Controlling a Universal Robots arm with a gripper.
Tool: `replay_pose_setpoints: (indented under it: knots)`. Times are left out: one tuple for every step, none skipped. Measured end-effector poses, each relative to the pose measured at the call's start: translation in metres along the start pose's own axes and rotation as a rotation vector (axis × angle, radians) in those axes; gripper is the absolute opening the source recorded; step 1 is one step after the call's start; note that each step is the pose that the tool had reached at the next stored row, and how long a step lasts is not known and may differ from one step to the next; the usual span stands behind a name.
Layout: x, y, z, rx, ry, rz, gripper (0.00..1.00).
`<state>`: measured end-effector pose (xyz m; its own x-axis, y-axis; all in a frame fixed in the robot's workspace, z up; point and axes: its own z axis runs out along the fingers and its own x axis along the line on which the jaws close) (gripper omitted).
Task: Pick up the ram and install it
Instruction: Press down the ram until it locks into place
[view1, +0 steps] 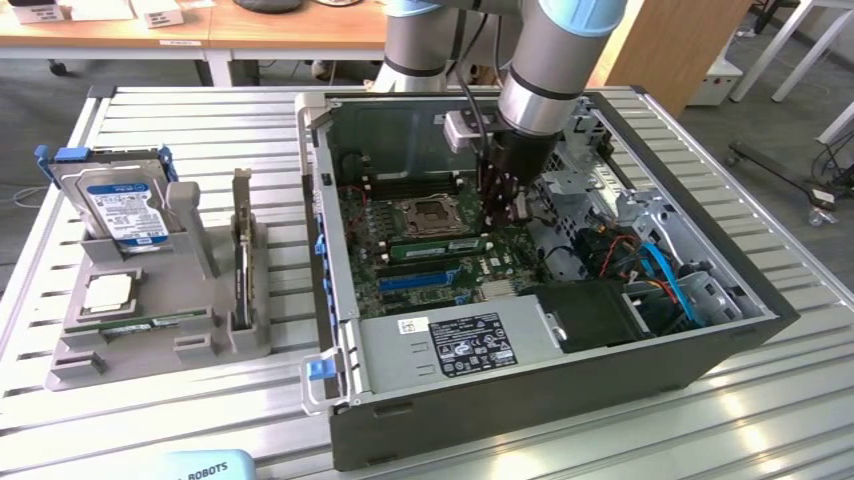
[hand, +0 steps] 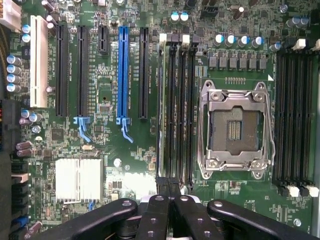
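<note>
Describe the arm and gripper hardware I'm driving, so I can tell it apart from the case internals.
The arm is a silver-grey tube with light blue joint caps and a black band near the wrist. A small grey box sits at the wrist, with a black cable running up alongside. The gripper is black, with glossy bolted linkage bars.

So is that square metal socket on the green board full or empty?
Empty. The socket shows bare contacts in its middle, with no chip sitting in it.
</note>
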<state>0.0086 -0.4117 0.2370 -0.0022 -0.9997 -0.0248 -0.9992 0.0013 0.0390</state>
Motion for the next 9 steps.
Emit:
replay_pose_setpoints:
  knots:
    - [0.0000,0.0000,0.0000,0.0000,0.0000,0.000,0.10]
    - [0.0000,0.0000,0.0000,0.0000,0.0000,0.000,0.10]
    - [0.0001,0.0000,0.0002,0.0000,-0.0001,0.000,0.10]
    - [0.0001,0.0000,0.0008,0.0000,-0.0001,0.000,0.10]
    - [0.0001,0.0000,0.0015,-0.0001,-0.0001,0.000,0.10]
    - [0.0001,-0.0001,0.0022,-0.0001,0.0001,0.000,0.10]
    - [0.0001,-0.0001,0.0030,-0.0001,0.0001,0.000,0.10]
    - [0.0001,-0.0001,0.0037,-0.0001,0.0000,0.000,0.10]
    - [0.0002,-0.0002,0.0044,-0.0001,0.0001,0.000,0.10]
